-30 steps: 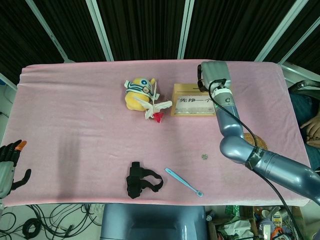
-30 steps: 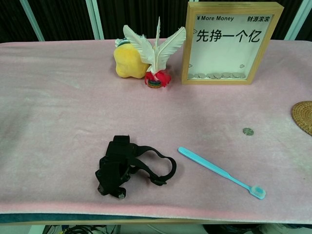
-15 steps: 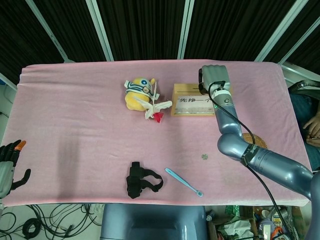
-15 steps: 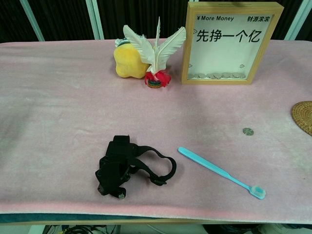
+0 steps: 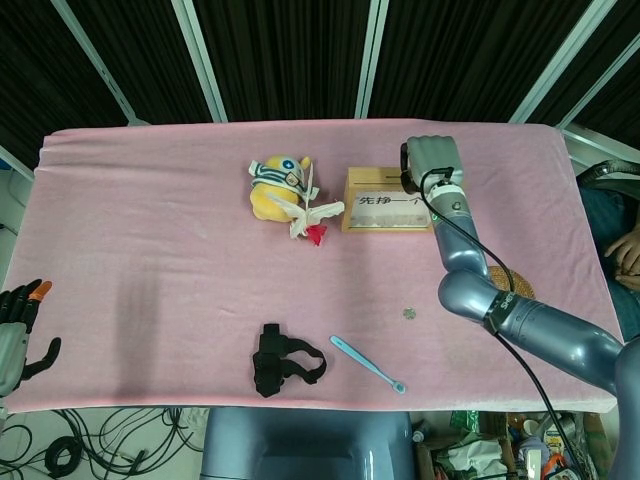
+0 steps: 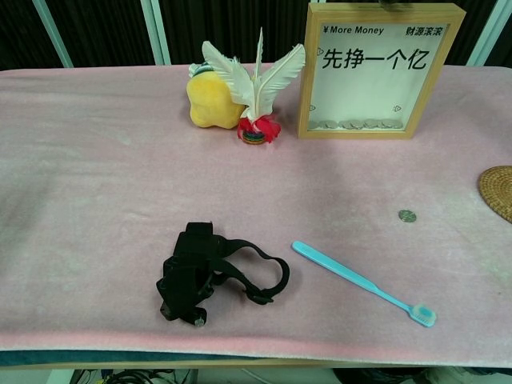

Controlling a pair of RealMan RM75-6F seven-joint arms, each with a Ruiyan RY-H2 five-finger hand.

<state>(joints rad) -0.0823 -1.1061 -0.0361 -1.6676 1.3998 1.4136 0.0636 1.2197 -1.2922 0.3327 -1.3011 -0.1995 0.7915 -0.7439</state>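
Pink cloth [image 5: 150, 200] over table, head view: right hand [image 5: 431, 160] at top right corner of wooden coin frame [image 5: 385, 212], fingers curled — grip or mere touch, cannot tell. Left hand [image 5: 18, 335] over table's left edge, fingers apart, holding nothing. Chest view: frame upright at back, coins along bottom; loose coin [image 6: 407, 216] well in front — hands hidden.
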